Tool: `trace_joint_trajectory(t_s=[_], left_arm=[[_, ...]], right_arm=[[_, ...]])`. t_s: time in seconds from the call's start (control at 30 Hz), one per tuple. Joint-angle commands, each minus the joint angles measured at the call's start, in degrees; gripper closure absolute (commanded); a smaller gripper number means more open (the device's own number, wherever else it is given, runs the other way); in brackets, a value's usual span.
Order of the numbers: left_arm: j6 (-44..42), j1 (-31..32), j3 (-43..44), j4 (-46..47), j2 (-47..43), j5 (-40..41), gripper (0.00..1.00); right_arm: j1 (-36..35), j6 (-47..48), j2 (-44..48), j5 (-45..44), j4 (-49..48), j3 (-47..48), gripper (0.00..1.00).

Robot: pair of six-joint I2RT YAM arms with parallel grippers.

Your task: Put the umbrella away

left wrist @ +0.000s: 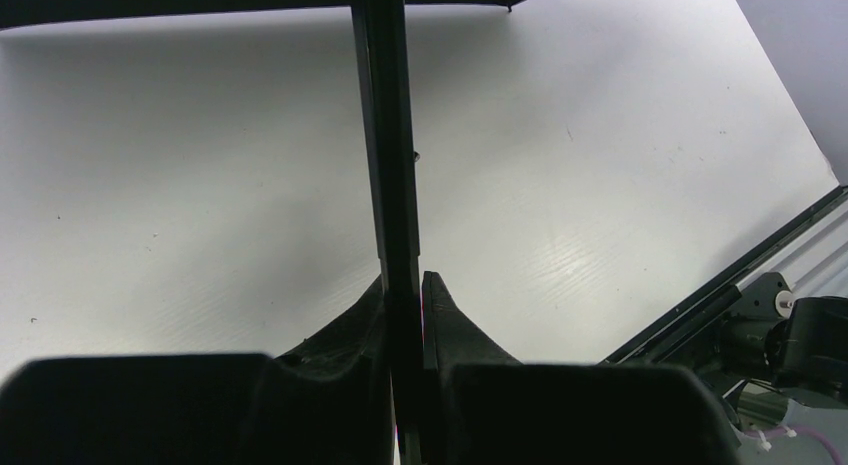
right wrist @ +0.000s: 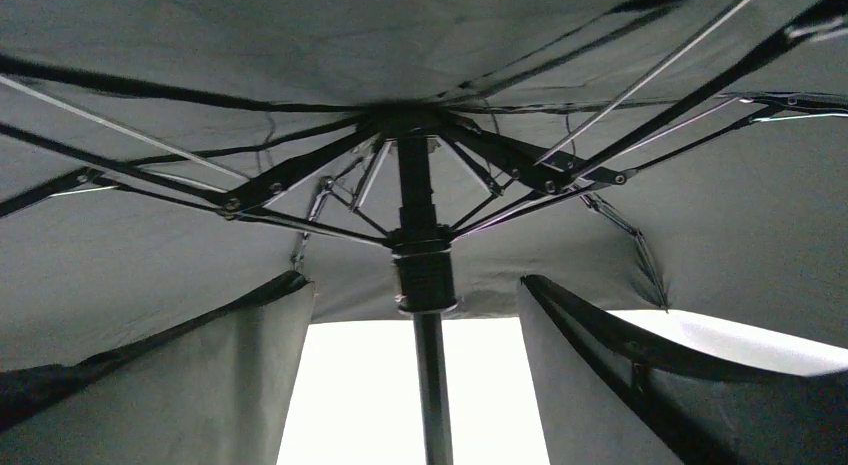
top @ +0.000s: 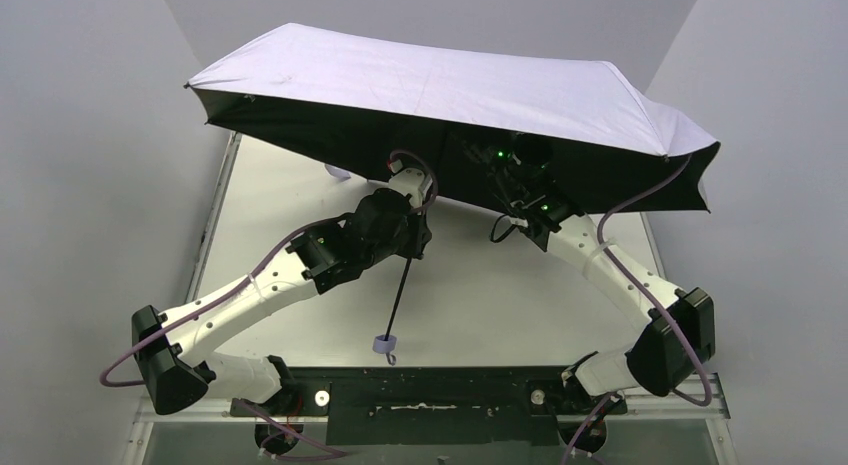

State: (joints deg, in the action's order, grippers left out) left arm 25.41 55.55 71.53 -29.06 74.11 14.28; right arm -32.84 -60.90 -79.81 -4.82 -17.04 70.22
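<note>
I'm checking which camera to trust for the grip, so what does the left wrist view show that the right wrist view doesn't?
Only the left wrist view shows the left claw closed on the umbrella by its black shaft, with the white table behind. Only the right wrist view shows the ribs and the runner under the canopy, with the right claw open, one finger on each side of the shaft and not touching it. Both show the shaft and part of the dark canopy.
</note>
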Motion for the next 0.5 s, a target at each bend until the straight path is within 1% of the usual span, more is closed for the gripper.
trace_joint_trajectory(t_s=[0.0, 0.1, 0.37, 0.47], left_arm=[[-6.3, 2.2, 1.8, -2.7, 0.3, -5.3, 1.0], [-6.3, 2.3, 1.8, -2.7, 0.3, -5.3, 1.0], [-6.2, 2.3, 1.7, -2.6, 0.5, -5.7, 1.0], [-6.3, 2.3, 1.5, -2.2, 0.3, -6.0, 1.0]], right_arm=[[0.7, -1.1, -1.7, 2.1, -0.7, 3.6, 0.25], [0.9, -1.4, -2.2, 2.4, -0.6, 3.7, 0.28], [1.5, -1.0, -2.8, 2.3, -1.5, 4.1, 0.41], [1.7, -0.6, -3.0, 2.3, -2.2, 4.2, 0.42]])
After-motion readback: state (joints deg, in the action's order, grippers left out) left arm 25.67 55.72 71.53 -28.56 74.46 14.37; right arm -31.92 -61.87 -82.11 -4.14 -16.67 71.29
